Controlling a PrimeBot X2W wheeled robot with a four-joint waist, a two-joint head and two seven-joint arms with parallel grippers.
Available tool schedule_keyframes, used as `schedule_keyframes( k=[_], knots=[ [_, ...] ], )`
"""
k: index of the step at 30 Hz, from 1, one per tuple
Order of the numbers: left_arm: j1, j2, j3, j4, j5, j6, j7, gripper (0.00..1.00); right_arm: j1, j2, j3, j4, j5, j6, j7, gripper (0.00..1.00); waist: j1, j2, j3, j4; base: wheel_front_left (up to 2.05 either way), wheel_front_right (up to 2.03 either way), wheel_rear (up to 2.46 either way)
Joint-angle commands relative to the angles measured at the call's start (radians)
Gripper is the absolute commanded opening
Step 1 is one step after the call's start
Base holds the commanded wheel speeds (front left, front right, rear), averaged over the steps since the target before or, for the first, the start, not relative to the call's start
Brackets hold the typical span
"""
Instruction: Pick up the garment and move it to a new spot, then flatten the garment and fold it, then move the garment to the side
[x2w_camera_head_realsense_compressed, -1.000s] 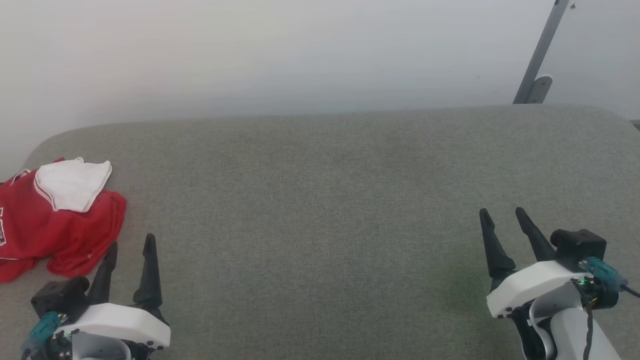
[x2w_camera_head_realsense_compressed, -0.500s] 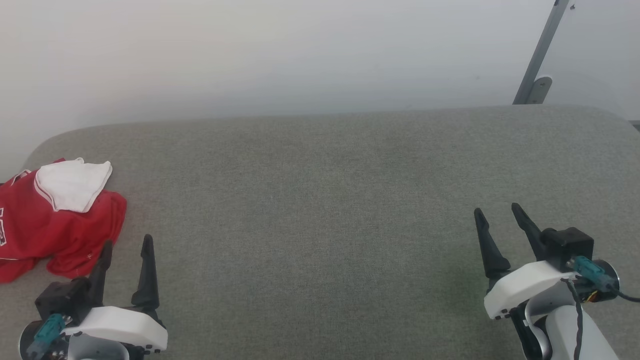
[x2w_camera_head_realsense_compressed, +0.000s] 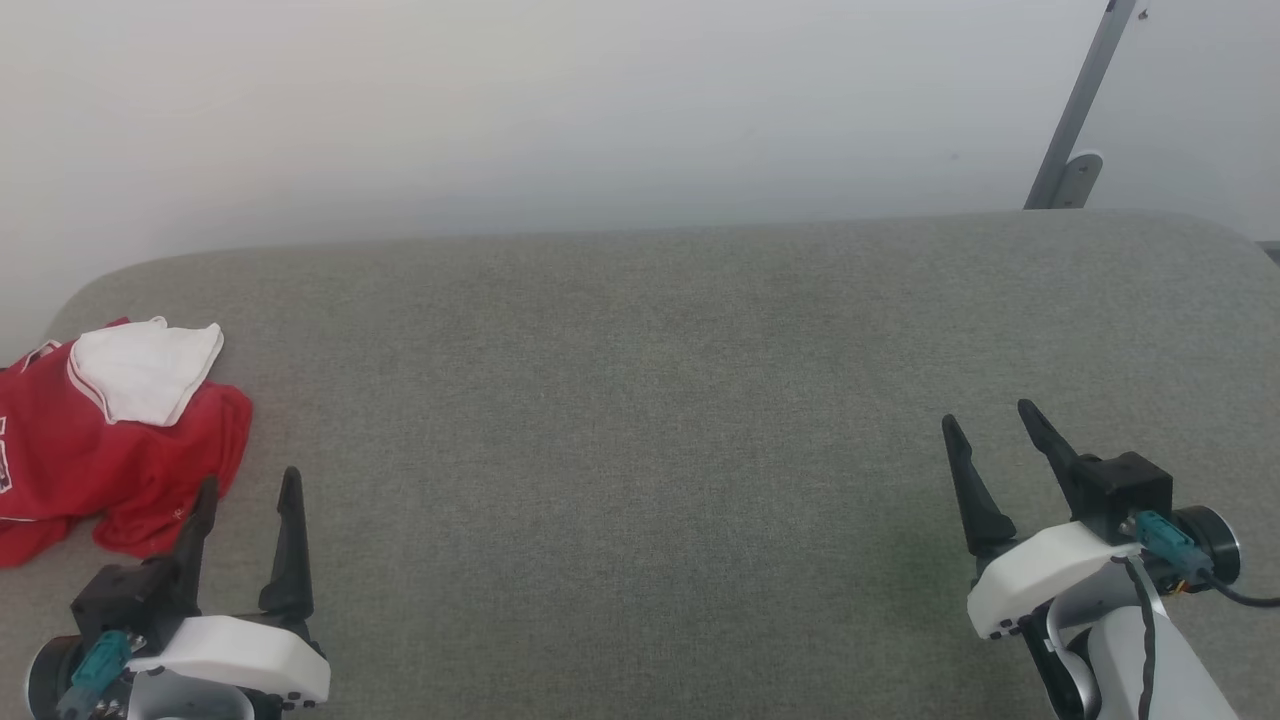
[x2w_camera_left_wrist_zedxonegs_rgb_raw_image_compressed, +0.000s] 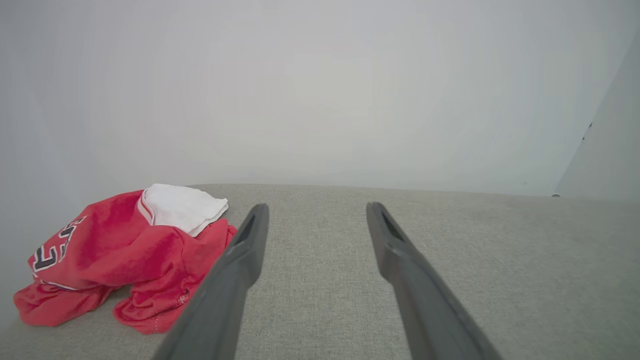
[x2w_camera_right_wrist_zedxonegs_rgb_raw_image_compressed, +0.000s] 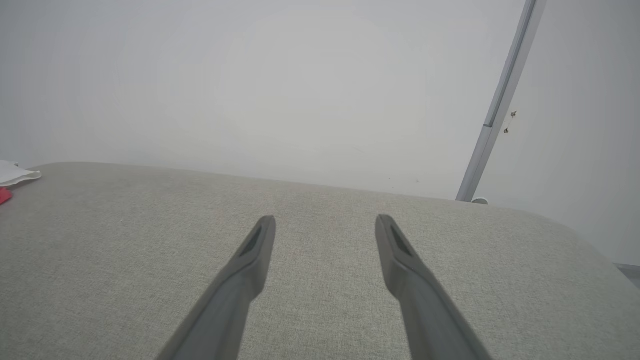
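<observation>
Waiting at the near edge, the left gripper sits at 7 o'clock in the head view, fingers spread wide and holding nothing. The right gripper sits at 5 o'clock, likewise spread and empty, over bare pad.

At 11 o'clock from the left gripper, just beside its outer finger, lies the garment. It is a crumpled red heap at the pad's 9 o'clock edge, with one white sleeve flopped on top and a scrap of black lettering at its left. In the head view that fingertip overlaps the red hem. Whether they touch I cannot tell, though the left wrist view suggests a gap. Beyond the pad is a pale wall, with a grey strut at 1 o'clock.

By my reading the task has barely begun. The garment is not yet picked up, so the move, the flattening, the fold and the final shift aside all remain. The left gripper is placed to take it; the right stands well apart.

Against a second ago, the garment has not stirred and the camera is steady. The left gripper has slid slightly toward 9 o'clock, its wrist rolling. The right gripper has crept toward 10 o'clock, its wrist rolling likewise. Both kept the same spread.
</observation>
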Motion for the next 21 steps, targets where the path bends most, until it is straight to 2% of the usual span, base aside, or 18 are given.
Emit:
schedule_keyframes(
  k=[1,12,21],
  knots=[
    [0.006,-0.003,0.003,-0.001,-0.001,-0.002,-0.004,1.00,-0.009,0.000,-0.001,0.000,0.000,0.000,-0.007,1.00,0.0000,0.0000,0.000,0.000,0.00,0.00,0.00],
    [-0.006,-0.020,0.020,0.017,-0.036,-0.020,-0.004,1.00,0.000,0.004,-0.010,-0.006,0.003,0.000,-0.008,1.00,0.0000,0.0000,-0.003,0.006,0.00,0.00,0.00],
    [-0.026,-0.013,0.049,0.050,-0.075,-0.019,0.001,1.00,0.003,0.003,0.015,-0.009,0.014,0.000,0.002,1.00,0.0000,0.0000,-0.018,0.088,0.00,0.00,0.00]
  ],
)
